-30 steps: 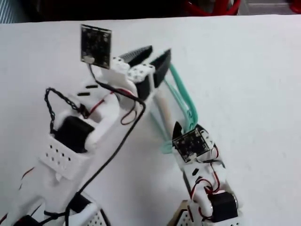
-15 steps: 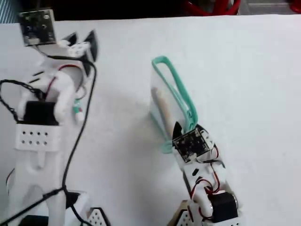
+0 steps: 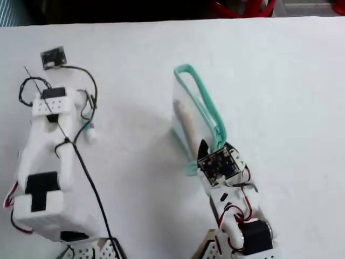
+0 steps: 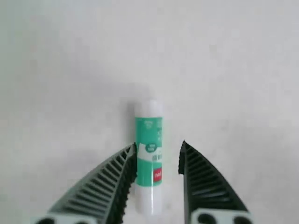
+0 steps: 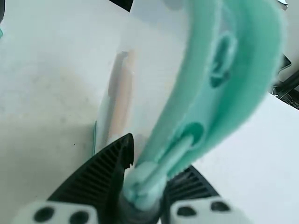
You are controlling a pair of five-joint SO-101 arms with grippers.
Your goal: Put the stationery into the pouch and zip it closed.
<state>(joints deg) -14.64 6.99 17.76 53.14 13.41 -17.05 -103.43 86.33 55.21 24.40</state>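
A clear pouch [image 3: 190,116] with a teal zip edge [image 3: 205,102] lies mid-table with a tan pencil-like stick [image 3: 187,125] inside. My right gripper [image 5: 147,179] is shut on the pouch's near end by the zip [image 5: 210,84], at the pouch corner [image 3: 207,147] in the high view. A glue stick [image 4: 149,161], white with a teal label, lies on the table at the left [image 3: 88,128]. My left gripper [image 4: 157,156] hangs just above it, open, one finger on each side of the stick.
The white table [image 3: 280,81] has free room to the right and behind the pouch. Loose black and red cables [image 3: 81,151] trail from the left arm. A dark edge and red object [image 3: 242,6] lie beyond the table's far side.
My left arm has swung away from the pouch's mouth to the left side of the table and come down over the glue stick. The right arm and pouch have stayed put.
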